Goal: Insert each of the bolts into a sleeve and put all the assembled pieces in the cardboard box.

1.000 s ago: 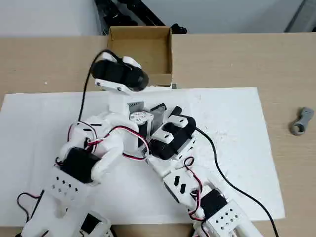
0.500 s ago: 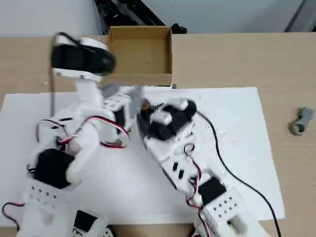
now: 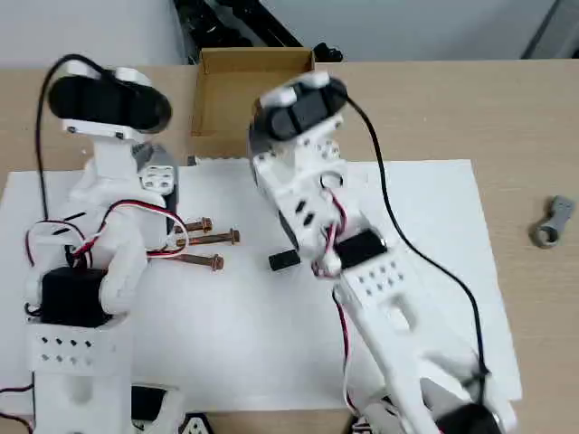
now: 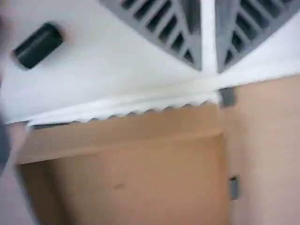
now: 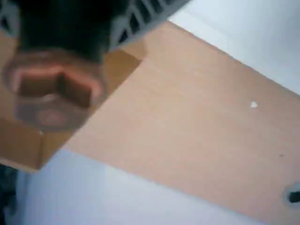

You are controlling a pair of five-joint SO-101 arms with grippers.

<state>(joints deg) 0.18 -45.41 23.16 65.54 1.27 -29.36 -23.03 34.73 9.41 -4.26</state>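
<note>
In the right wrist view my right gripper point(image 5: 61, 47) is shut on an assembled piece, a copper bolt head point(image 5: 51, 91) sticking out of a dark sleeve point(image 5: 61, 23). It hangs at the edge of the cardboard box point(image 5: 28, 140). From above, the right arm's wrist point(image 3: 297, 113) stands beside the box point(image 3: 226, 68). Three loose bolts point(image 3: 213, 239) lie on the white sheet, and a black sleeve point(image 3: 283, 259) lies just right of them. My left gripper point(image 4: 208, 42) is shut with nothing in it, near the sheet's far edge, with the sleeve point(image 4: 37, 44) and box point(image 4: 126, 178) in its view.
The white sheet point(image 3: 434, 298) covers most of the wooden table. A grey part point(image 3: 553, 221) lies on bare wood at the far right. Dark equipment point(image 3: 226, 23) stands behind the box. Both arm bases take up the near edge.
The two arms, close together over the sheet's middle, have parted. The left swung to the left; the right carried its piece up to the box. Bolts and sleeve are now uncovered.
</note>
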